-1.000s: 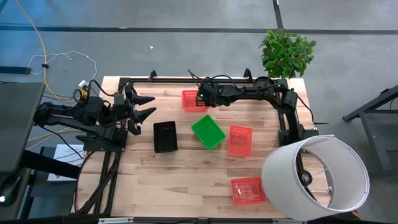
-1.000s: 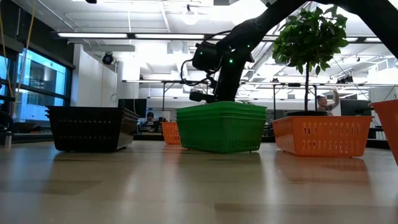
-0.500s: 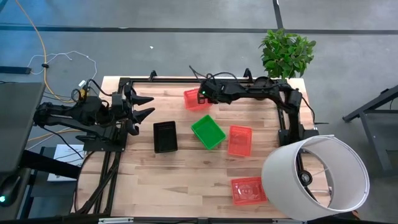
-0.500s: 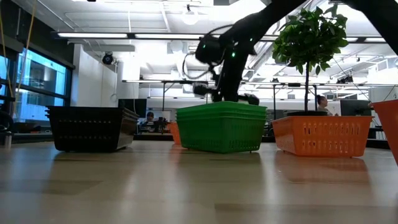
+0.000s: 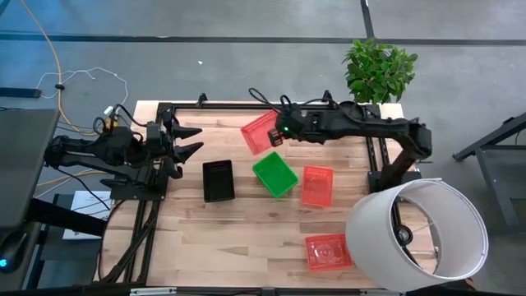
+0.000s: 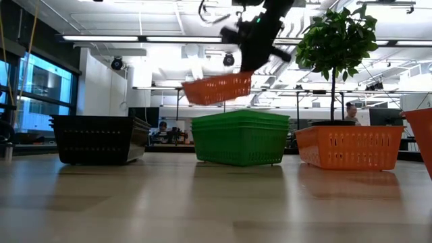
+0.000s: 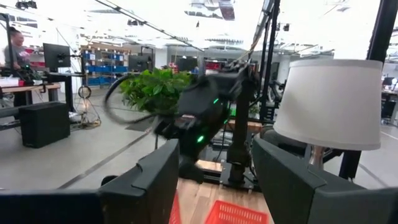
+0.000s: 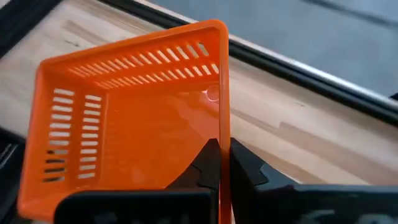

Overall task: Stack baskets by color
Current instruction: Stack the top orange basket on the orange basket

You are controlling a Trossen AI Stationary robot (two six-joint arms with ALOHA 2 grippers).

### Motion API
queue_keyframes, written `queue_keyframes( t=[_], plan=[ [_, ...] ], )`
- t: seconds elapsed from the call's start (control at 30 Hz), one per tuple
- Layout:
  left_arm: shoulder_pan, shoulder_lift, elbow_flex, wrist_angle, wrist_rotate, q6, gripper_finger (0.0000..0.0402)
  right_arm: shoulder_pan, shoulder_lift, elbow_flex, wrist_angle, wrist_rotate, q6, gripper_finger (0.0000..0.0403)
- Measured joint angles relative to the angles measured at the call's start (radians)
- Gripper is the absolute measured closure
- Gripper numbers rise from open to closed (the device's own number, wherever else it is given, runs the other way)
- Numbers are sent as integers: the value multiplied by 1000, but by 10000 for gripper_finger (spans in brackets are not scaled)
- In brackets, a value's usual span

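My right gripper point(image 5: 276, 136) is shut on a red basket point(image 5: 259, 131) and holds it in the air over the table's far middle; in the low view the basket point(image 6: 217, 88) hangs above the green stack. On the table stand a black basket point(image 5: 218, 180), a green stack point(image 5: 274, 173) and two more red baskets point(image 5: 317, 186) point(image 5: 329, 252), each on its bottom. My left gripper point(image 5: 186, 141) waits open at the table's left edge, with nothing between its fingers point(image 7: 155, 180). My right gripper pinches one side wall point(image 8: 224, 124) of the red basket at its rim, one finger point(image 8: 208, 158) inside the basket and the other outside. The fingers slant down from above and from the table's right. The basket is lifted clear and tilted, and reaches out leftward from the fingers.
A large white lampshade point(image 5: 419, 234) stands at the near right corner and a potted plant point(image 5: 378, 70) at the far right corner. Black frame rails run along the far edge point(image 5: 222, 105) and down both sides. Bare wood shows along the near side.
My right gripper has risen with the red basket, which stood on the table at the far middle and now hangs clear above the green stack. The basket has turned about and tipped as it rose.
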Motion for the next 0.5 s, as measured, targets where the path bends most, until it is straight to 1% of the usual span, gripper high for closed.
queue_keyframes(
  t=[0.07,0.1,0.17,0.27,0.37,0.4,0.5],
  plan=[
    [0,0,0,-7,5,0,211,25,-42,-19,7,27,-16,402],
    [0,0,0,-12,9,0,211,34,-78,-52,32,29,-17,402],
    [0,0,0,-21,18,0,211,47,-164,-159,111,-6,-16,402],
    [0,0,0,-27,26,0,211,66,-330,-391,326,-80,-11,403],
    [0,0,0,-27,54,7,211,89,-496,-594,610,-199,-36,403],
    [0,0,0,-28,60,8,211,99,-540,-647,700,-230,-69,403],
    [0,0,0,-40,104,3,211,135,-641,-762,921,-256,-178,403]
  ],
)
